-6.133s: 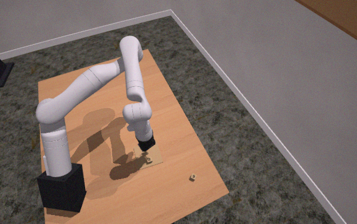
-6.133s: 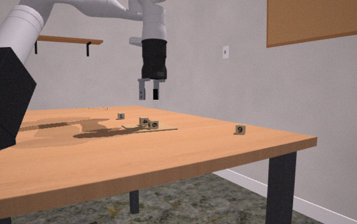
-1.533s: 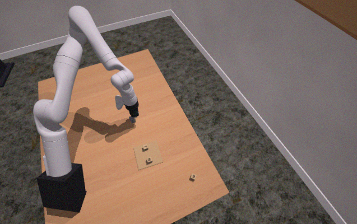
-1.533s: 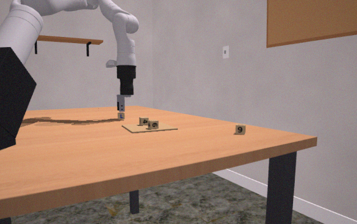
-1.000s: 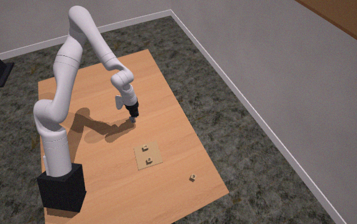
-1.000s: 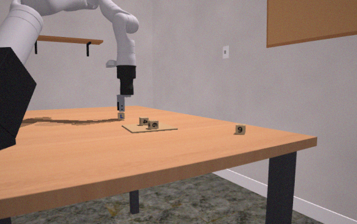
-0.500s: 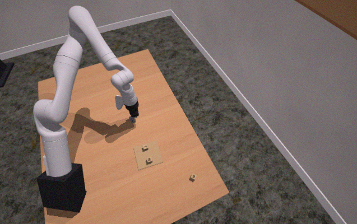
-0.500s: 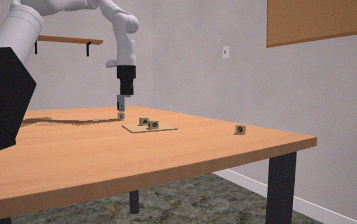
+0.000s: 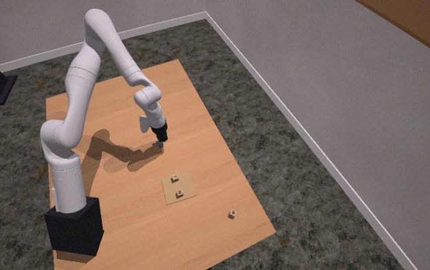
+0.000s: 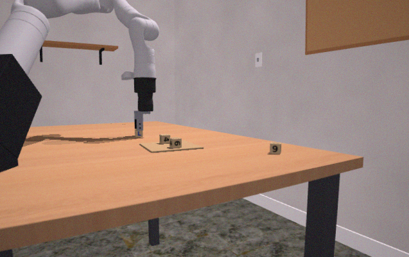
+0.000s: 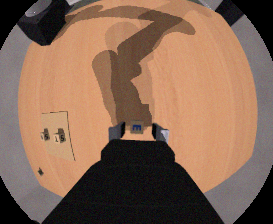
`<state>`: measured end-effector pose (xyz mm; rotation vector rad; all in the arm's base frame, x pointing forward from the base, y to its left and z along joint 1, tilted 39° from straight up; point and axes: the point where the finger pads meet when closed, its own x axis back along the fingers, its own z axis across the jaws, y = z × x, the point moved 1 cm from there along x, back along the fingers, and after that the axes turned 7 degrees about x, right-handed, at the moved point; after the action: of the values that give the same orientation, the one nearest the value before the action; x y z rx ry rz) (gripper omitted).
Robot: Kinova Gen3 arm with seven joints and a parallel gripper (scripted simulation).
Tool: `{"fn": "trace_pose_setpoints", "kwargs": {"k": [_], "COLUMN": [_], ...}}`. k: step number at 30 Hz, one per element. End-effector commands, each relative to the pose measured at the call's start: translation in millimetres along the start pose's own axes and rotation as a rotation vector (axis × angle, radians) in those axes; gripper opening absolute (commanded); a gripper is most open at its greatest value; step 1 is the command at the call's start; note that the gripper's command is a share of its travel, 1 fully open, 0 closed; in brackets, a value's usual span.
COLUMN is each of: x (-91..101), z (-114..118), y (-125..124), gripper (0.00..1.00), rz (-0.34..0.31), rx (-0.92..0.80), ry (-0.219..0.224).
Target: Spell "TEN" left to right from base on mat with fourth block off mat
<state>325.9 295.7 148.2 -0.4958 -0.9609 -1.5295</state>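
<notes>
My gripper (image 9: 160,144) (image 10: 139,128) (image 11: 138,128) is open and points down, low over the table left of the mat. A block (image 10: 139,133) (image 11: 137,127) with a blue letter on top, seemingly E, sits centred in the gap between the fingertips, with space on both sides. The T block (image 9: 175,177) (image 10: 164,139) (image 11: 60,137) and the N block (image 9: 179,192) (image 10: 175,143) (image 11: 45,135) stand apart on the mat (image 9: 189,189) (image 10: 191,147) (image 11: 57,120), which lies flat. T is nearer my gripper. In the top view the blue-lettered block is mostly hidden.
The fourth block (image 9: 233,212) (image 10: 275,148) (image 11: 40,171) lies off the mat, towards the table's far right corner; its top mark is too small to read surely, and one side shows a 9 or 6. The arm's shadow falls across the table (image 9: 130,216) towards my gripper.
</notes>
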Motion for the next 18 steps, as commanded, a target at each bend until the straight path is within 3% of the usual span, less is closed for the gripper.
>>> {"fn": "trace_pose_setpoints", "kwargs": {"k": [1,18], "x": [-5.5,-23.5], "z": [-3,-3], "y": [-1,-1], "gripper": [1.00,1.00], "rz": [0.004,0.004], "rx": [-0.001,-0.001], "ry": [-0.007,-0.007]}}
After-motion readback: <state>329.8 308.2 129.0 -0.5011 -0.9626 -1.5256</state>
